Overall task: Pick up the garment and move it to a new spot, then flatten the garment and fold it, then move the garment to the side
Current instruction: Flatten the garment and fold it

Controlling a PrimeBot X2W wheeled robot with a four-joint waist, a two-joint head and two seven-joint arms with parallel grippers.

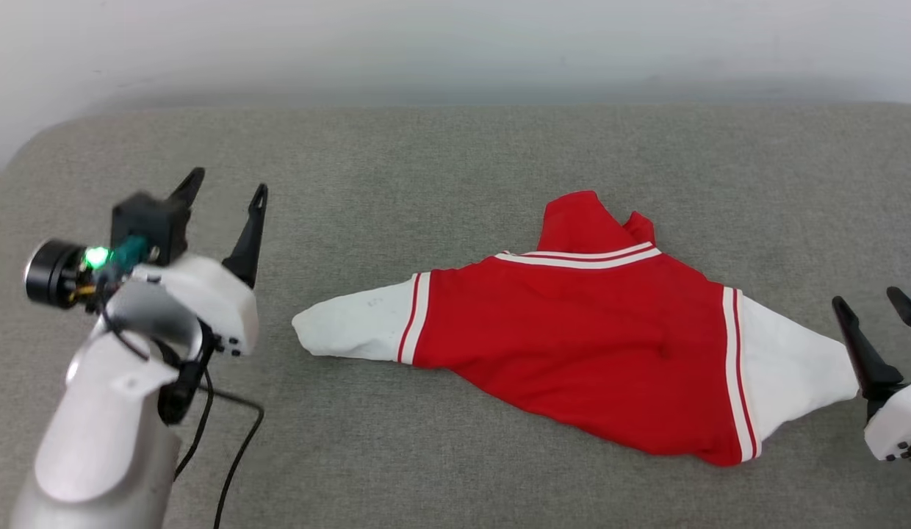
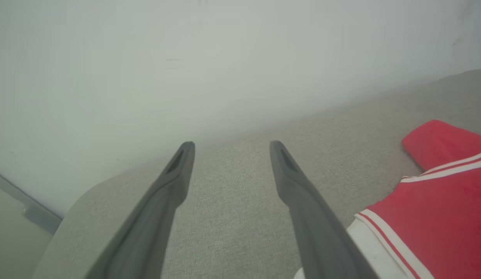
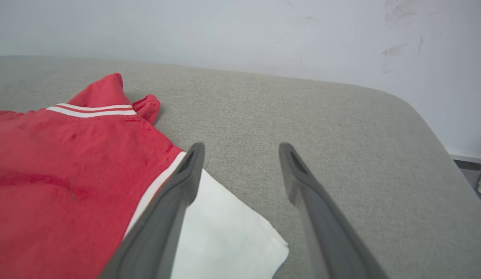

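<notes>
The garment (image 1: 588,338), a red T-shirt with white sleeves and striped trim, lies spread sideways on the grey cushioned surface (image 1: 455,162), sleeves out to left and right. My left gripper (image 1: 224,187) hovers open at the far left, well clear of the left sleeve. My right gripper (image 1: 870,305) stands open just beyond the tip of the right white sleeve, holding nothing. In the right wrist view the open right gripper (image 3: 240,149) has the white sleeve (image 3: 225,232) under its left finger. The left wrist view has the open left gripper (image 2: 230,147) with the garment (image 2: 438,217) to its right.
A pale wall (image 1: 455,44) rises behind the surface. The surface's rounded left corner (image 2: 81,193) and right corner (image 3: 419,116) drop off to the floor. A black cable (image 1: 235,441) hangs by my left arm.
</notes>
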